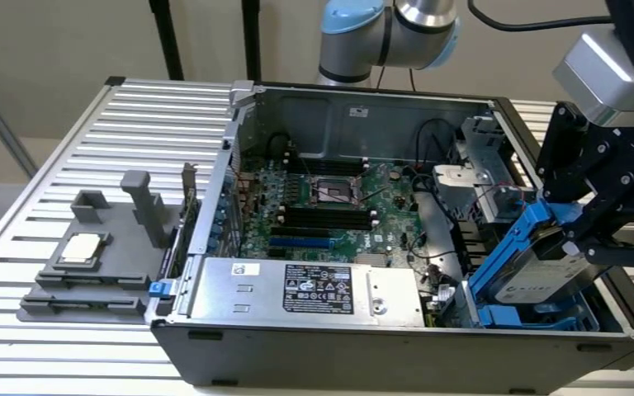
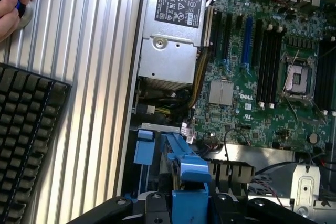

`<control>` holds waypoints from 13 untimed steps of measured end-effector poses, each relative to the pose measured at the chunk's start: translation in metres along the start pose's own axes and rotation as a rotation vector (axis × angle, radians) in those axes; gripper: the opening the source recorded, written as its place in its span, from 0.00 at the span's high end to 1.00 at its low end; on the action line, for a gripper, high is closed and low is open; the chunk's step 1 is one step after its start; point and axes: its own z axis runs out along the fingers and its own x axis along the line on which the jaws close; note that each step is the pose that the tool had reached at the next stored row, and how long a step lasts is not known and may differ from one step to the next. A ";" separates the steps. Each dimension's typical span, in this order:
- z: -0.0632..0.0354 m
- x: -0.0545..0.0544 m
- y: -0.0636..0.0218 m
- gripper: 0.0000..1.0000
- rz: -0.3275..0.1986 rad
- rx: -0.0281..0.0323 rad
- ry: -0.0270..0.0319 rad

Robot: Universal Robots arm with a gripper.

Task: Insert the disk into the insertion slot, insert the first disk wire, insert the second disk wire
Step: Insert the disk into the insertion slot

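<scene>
The disk (image 1: 532, 276), a grey drive in a bright blue carrier, hangs tilted with its lower end down in the open computer case's near corner, at the exterior view's right. My black gripper (image 1: 573, 241) is shut on its upper part. Under it lies the insertion slot (image 1: 515, 318), a dark bay with blue rails. In the wrist view the blue carrier of the disk (image 2: 191, 174) runs out from between my gripper (image 2: 190, 203) toward the insertion slot's blue tabs (image 2: 144, 153). The disk's lower end sits at the bay's mouth, not flat in it.
A silver power supply (image 1: 306, 289) fills the case's front beside the bay, with the motherboard (image 1: 328, 206) behind it. A grey fixture (image 1: 86, 264) with a small chip stands on the slatted table (image 1: 63, 148). A hand (image 2: 10, 1) and a black keyboard (image 2: 26, 140) lie outside the case.
</scene>
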 end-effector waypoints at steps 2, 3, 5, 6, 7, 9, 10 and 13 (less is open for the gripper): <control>-0.0001 0.000 0.0000 0.67 -0.001 -0.0002 -0.0001; -0.0002 0.000 0.0000 0.67 -0.001 -0.0001 -0.0003; -0.0008 0.000 0.0000 0.67 -0.002 -0.0001 -0.0010; -0.0013 0.000 0.0000 0.67 -0.002 0.0000 -0.0010; -0.0019 0.000 -0.0001 0.67 -0.002 0.0000 -0.0007; -0.0032 0.000 -0.0001 0.66 -0.002 -0.0002 0.0000; -0.0038 -0.001 -0.0001 0.66 -0.002 -0.0003 0.0000; -0.0050 -0.001 0.0000 0.62 -0.002 -0.0003 0.0003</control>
